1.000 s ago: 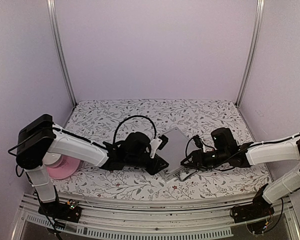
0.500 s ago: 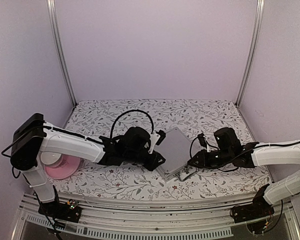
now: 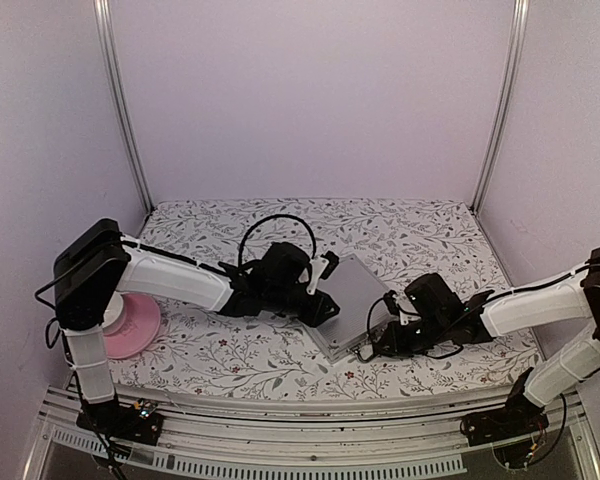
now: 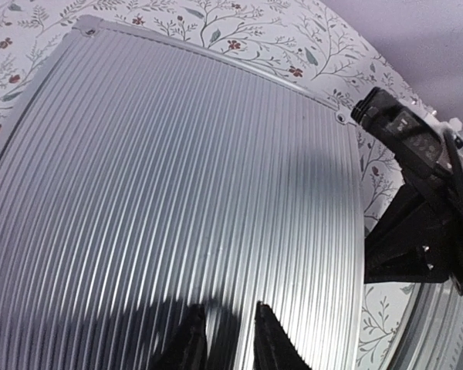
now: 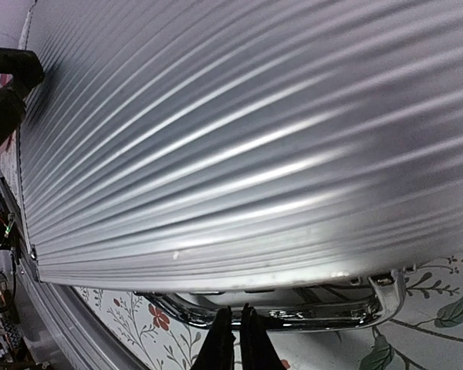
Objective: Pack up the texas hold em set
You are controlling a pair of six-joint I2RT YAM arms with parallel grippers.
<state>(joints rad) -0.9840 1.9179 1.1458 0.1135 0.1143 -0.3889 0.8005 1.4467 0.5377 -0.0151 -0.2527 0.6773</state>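
The silver ribbed briefcase (image 3: 358, 290) lies closed and flat on the flowered cloth at mid-table. Card packs and tokens are out of view. My left gripper (image 3: 325, 308) rests its tips on the case's left part; in the left wrist view (image 4: 228, 339) its jaws stand a narrow gap apart on the ribbed lid (image 4: 177, 169), holding nothing. My right gripper (image 3: 373, 348) is at the case's near edge. In the right wrist view (image 5: 233, 327) it is shut, tips against the chrome handle (image 5: 309, 314) below the lid (image 5: 216, 131).
A pink plate (image 3: 138, 322) with a white bowl (image 3: 108, 318) sits at the left, beside the left arm's base. Lilac walls with metal posts enclose the table. The right arm's black wrist (image 4: 417, 208) is close past the case's edge.
My right gripper has moved nearer, down to the case's handle edge. My left gripper has shifted slightly right and farther onto the lid. The case stays put.
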